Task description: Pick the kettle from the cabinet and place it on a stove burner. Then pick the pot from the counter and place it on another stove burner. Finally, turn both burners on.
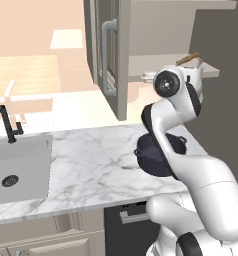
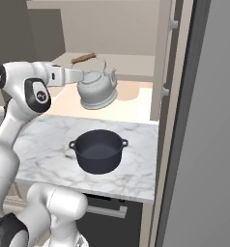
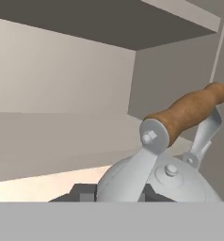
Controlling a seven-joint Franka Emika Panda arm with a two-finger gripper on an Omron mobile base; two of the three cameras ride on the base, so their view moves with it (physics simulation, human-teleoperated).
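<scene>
1. Fingers of the gripper (image 2: pixel 79 75) are nearly closed, clamped on the lower end of the kettle's wire handle, as best the right base view and hand view show; the two dark tips (image 3: pixel 83 192) sit just under the kettle's shoulder in the hand view.
2. Hanging from that grip is the kettle (image 2: pixel 96 90), a small silver-grey vessel with a domed lid, a curved spout pointing right, and a brown wooden bar (image 3: pixel 187 111) across its arched handle. It appears to hang in the air in front of the cabinet shelf (image 2: pixel 131 62), above and behind the pot.
3. Below it, the pot (image 2: pixel 98 150), wide, dark and empty, sits on the marble counter (image 2: pixel 44 137) with its two loop handles pointing sideways.
4. Around them, the cabinet door (image 1: pixel 110 55) stands open to the left, its long metal bar handle facing the room. A sink (image 1: pixel 21 170) with a black tap lies at the far left of the counter.
5. Risk, as a judgement: the grip is off to one side of the handle, so the kettle could swing or pivot during travel and slip free. Lowering too early could knock it into the pot; swinging left could strike the open door.
</scene>
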